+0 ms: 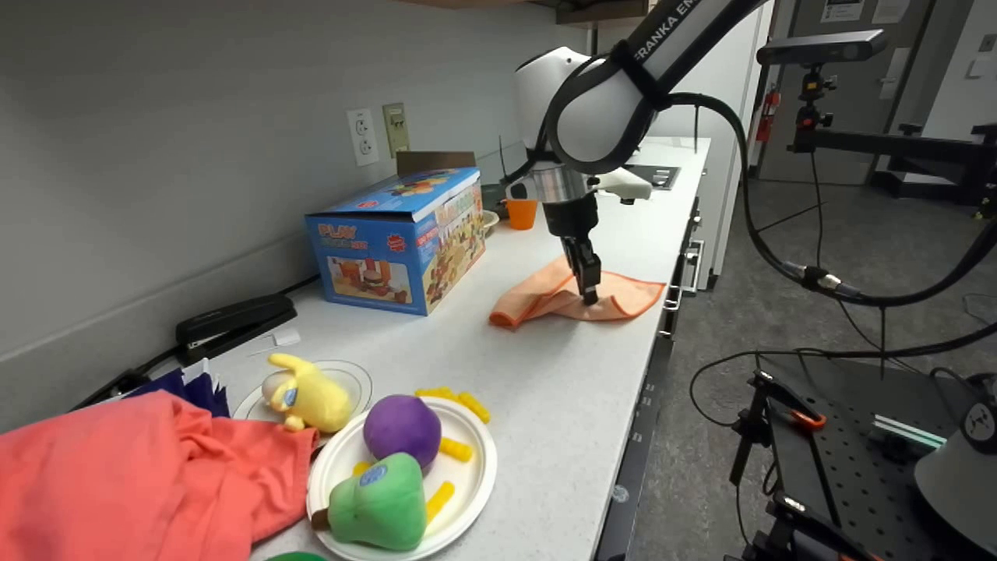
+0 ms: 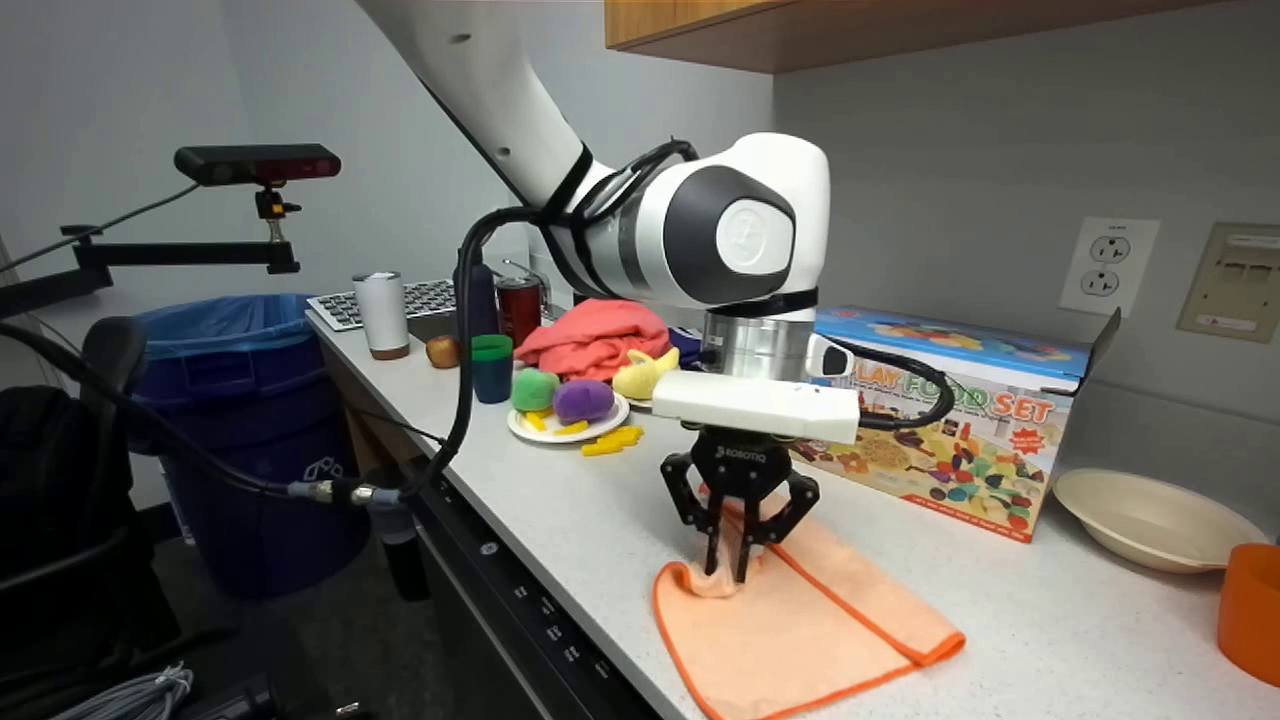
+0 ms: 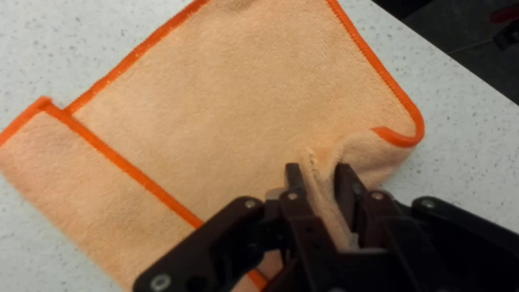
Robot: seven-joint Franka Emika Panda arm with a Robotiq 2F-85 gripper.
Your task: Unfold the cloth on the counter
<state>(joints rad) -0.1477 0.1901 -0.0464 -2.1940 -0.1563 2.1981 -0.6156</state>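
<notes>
The salmon-orange cloth with bright orange edging lies on the grey-white counter, near its front edge. One side of the cloth is folded over in a flap, its hem running slantwise in the wrist view. Pointing down at the cloth, my gripper has its fingers drawn close together. In the wrist view a bunched ridge of fabric rises between the two fingertips of the gripper, loose, not pinched. Close by, a corner of the cloth curls up. The gripper hides part of the folded flap.
Against the wall stands a colourful toy box. A beige bowl and an orange cup are past its end. Toy food lies on a white plate, with bunched coral-red fabric beside it. The counter's front edge drops off close to the cloth.
</notes>
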